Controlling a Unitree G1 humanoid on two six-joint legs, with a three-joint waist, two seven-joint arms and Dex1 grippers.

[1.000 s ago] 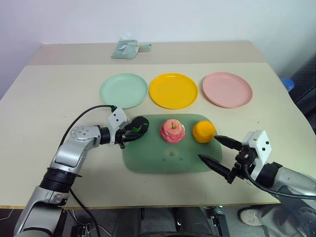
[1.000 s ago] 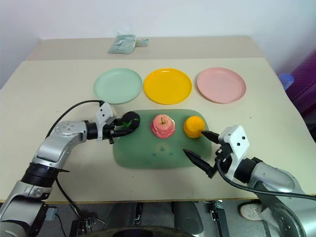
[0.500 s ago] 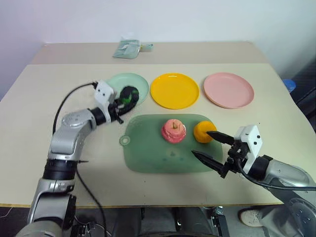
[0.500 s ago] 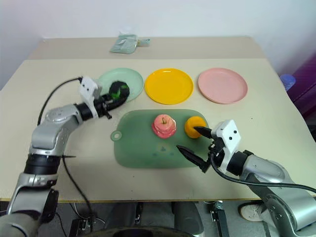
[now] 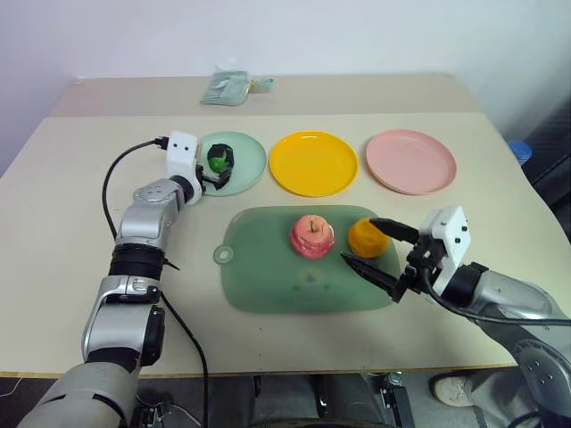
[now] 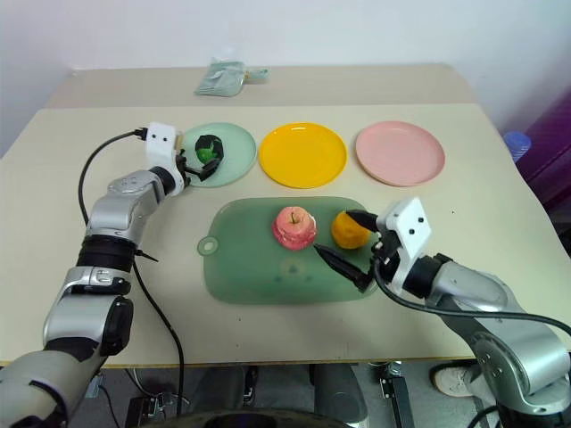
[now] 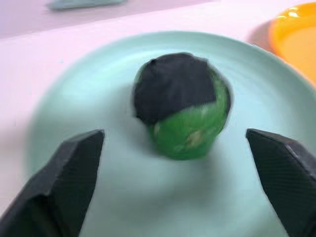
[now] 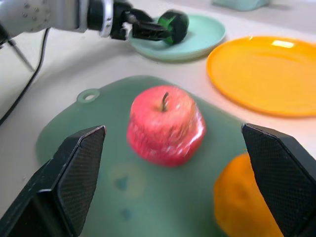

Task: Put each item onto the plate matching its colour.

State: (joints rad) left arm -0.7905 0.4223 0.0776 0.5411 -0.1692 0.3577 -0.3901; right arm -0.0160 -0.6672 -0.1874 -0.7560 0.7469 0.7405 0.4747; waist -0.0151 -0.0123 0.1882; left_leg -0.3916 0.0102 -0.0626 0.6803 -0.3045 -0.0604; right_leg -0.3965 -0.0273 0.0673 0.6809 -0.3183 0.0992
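Ball, green-and-black (image 7: pixel 180 104): sits on mint green plate (image 5: pixel 245 174), far left of the row.
Left gripper (image 7: pixel 175 190): fingers spread, released, one each side of the ball, not touching.
Right gripper (image 5: pixel 375 245): jaws wide, empty, by orange ball (image 5: pixel 365 237).
Pink apple (image 5: pixel 311 236): on green board (image 5: pixel 268 285).

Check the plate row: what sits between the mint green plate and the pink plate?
The yellow plate, bare, sits between the mint green plate and the pink plate, seen in both eye views.
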